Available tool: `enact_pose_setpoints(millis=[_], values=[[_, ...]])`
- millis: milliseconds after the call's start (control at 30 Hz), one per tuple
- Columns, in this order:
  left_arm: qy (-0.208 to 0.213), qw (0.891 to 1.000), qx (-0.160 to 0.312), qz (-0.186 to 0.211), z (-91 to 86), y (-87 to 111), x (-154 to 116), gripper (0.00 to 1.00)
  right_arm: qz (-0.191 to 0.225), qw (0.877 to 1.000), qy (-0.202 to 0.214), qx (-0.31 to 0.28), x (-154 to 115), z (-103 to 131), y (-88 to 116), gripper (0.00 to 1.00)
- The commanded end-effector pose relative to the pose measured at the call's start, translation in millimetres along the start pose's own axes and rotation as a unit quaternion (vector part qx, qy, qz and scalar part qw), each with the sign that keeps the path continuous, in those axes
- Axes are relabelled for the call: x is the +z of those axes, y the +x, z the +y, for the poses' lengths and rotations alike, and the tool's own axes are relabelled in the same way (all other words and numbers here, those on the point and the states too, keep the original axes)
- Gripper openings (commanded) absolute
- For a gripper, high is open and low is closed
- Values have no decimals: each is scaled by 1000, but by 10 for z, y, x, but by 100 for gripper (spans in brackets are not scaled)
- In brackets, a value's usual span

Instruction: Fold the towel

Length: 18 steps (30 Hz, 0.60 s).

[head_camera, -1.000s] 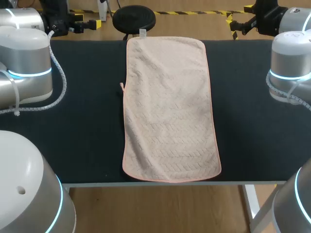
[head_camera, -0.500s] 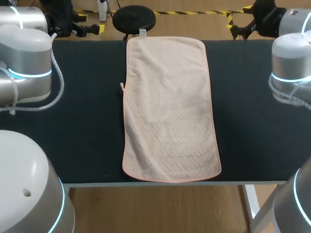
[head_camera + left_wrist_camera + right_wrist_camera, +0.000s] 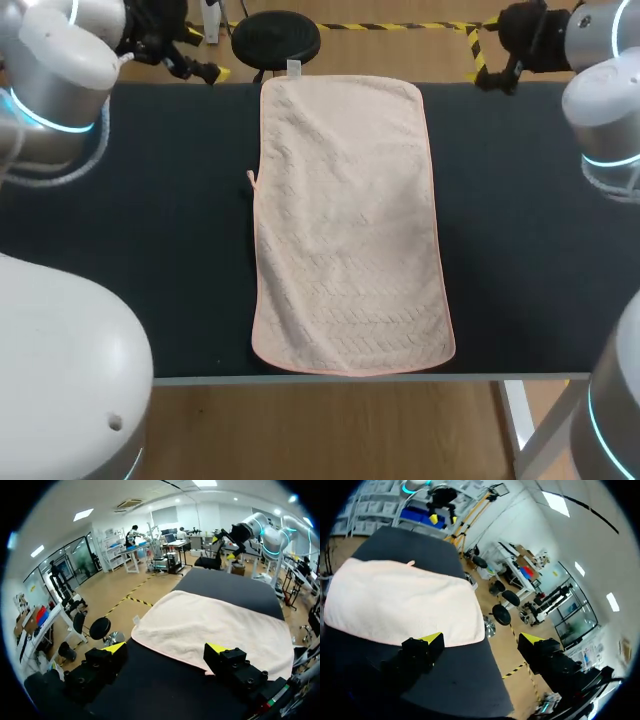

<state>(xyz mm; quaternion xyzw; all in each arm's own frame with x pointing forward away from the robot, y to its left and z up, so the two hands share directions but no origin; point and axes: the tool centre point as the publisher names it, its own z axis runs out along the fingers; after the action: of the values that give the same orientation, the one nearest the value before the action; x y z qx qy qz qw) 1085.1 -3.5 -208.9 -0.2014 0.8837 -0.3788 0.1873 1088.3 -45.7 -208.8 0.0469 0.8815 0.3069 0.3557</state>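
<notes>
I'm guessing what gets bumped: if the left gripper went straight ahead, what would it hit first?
Probably the towel, at its near edge, or the black table just before it; depth is hard to judge.

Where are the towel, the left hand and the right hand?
towel [image 3: 345,220], head view, middle of the cloth.
left hand [image 3: 166,648], left wrist view, between its yellow tips.
right hand [image 3: 482,638], right wrist view, between its yellow tips.

A black-topped table [image 3: 160,260] with a pale front edge.

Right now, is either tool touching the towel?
No, the left tool and right tool hang over the table's far corners, apart from the towel.
</notes>
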Motion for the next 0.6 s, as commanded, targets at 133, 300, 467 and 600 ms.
enact_pose_setpoints(millis=[133,300,467,600], values=[[-225,969,94,32,-42,-62,-22,100,68,987,86,-114,-13,16,-51,100],[-225,969,94,32,-42,-62,-22,100,68,987,86,-114,-13,16,-51,100],[-225,969,94,32,-42,-62,-22,100,68,987,86,-114,-13,16,-51,100],[-236,963,123,33,-22,8,68,100,84,981,148,-96,52,3,79,100]])
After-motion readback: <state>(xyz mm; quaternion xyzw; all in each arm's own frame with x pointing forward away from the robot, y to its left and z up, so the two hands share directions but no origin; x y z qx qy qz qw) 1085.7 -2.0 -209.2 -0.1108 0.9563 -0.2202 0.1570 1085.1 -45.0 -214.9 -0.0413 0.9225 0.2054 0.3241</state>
